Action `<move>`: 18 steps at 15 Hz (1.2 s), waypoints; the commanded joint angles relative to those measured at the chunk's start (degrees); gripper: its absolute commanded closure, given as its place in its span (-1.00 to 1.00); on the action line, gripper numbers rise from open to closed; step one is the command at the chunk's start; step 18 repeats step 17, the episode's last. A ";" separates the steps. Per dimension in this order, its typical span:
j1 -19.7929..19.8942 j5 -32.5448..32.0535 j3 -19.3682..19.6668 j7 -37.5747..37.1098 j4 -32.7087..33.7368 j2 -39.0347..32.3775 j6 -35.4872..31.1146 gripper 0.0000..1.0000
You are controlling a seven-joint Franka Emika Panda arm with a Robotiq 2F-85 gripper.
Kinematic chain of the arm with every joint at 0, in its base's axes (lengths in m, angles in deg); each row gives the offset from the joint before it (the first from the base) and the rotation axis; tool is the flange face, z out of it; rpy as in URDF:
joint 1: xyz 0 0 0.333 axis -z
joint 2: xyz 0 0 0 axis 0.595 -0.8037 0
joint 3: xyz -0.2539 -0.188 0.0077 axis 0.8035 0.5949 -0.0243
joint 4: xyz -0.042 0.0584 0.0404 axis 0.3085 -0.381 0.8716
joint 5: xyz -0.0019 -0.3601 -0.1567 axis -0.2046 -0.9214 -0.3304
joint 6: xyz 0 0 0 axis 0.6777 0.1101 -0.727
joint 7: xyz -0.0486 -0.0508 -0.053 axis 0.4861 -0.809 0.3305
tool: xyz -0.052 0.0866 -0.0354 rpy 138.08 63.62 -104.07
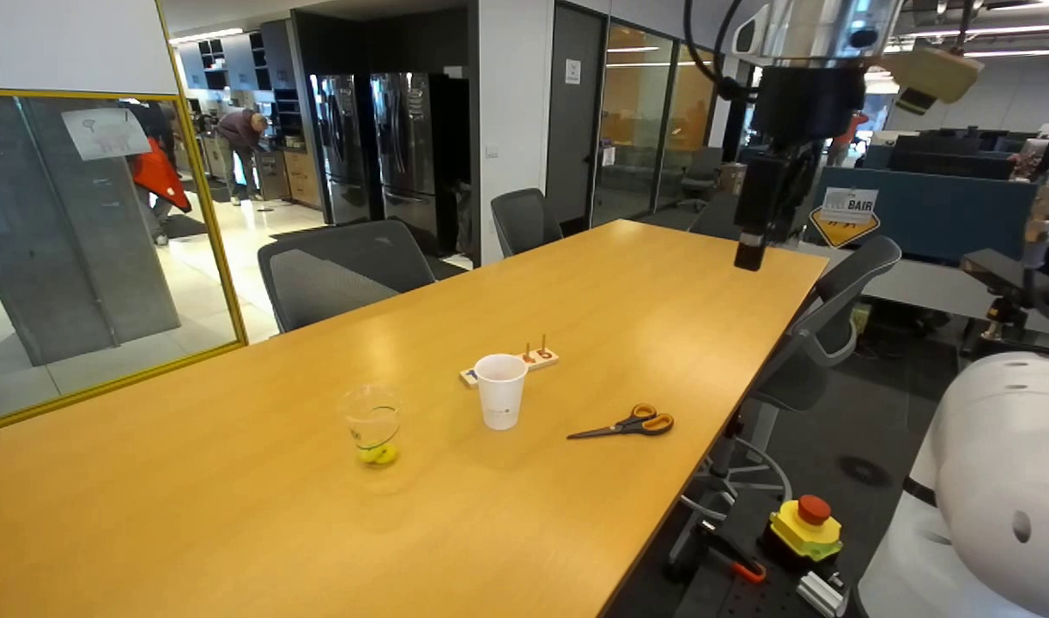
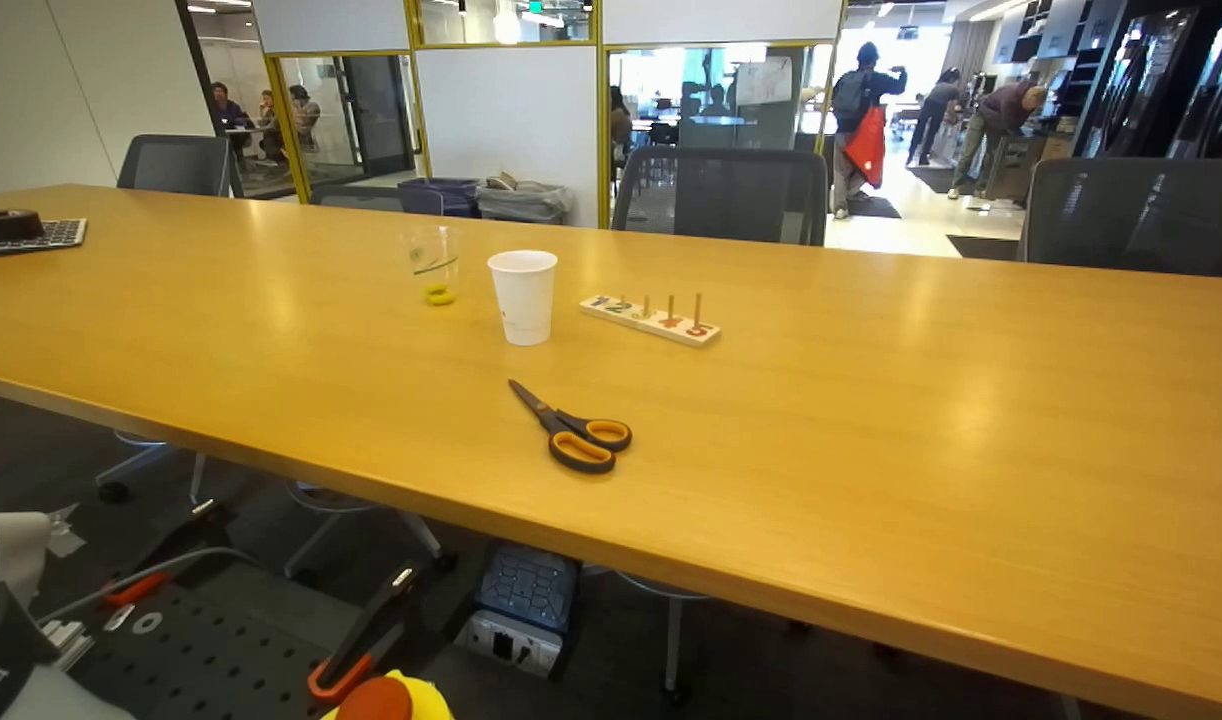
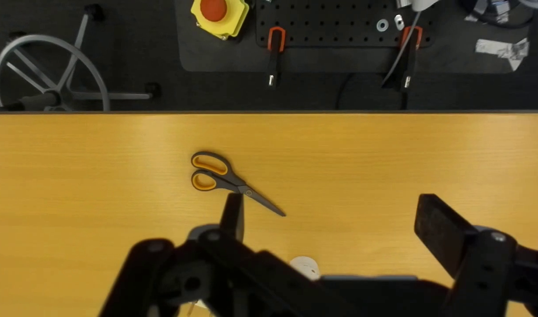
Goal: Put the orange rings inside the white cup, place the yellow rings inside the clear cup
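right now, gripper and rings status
Gripper open, holding nothing. Yellow rings inside clear cup. Orange rings unseen; bottom inside white cup hidden. Scissors near white cup, maybe in the way.

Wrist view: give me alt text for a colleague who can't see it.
The gripper hangs open and empty over a wood-coloured table. Orange-handled scissors lie on the table, and the white cup shows only partly behind the gripper. Beyond the table edge sits a yellow box with a red button.
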 commanded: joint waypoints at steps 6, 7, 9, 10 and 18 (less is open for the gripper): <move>-1.49 2.51 3.05 3.80 -3.44 6.55 3.76 -1.00; -1.47 2.40 2.86 3.84 -3.85 6.67 3.77 -1.00; -1.34 2.06 2.47 3.83 -4.57 6.84 3.82 -1.00; -0.56 1.55 1.70 2.67 -4.84 6.65 4.11 -1.00; -0.87 1.54 2.17 3.15 -4.96 5.43 3.51 -1.00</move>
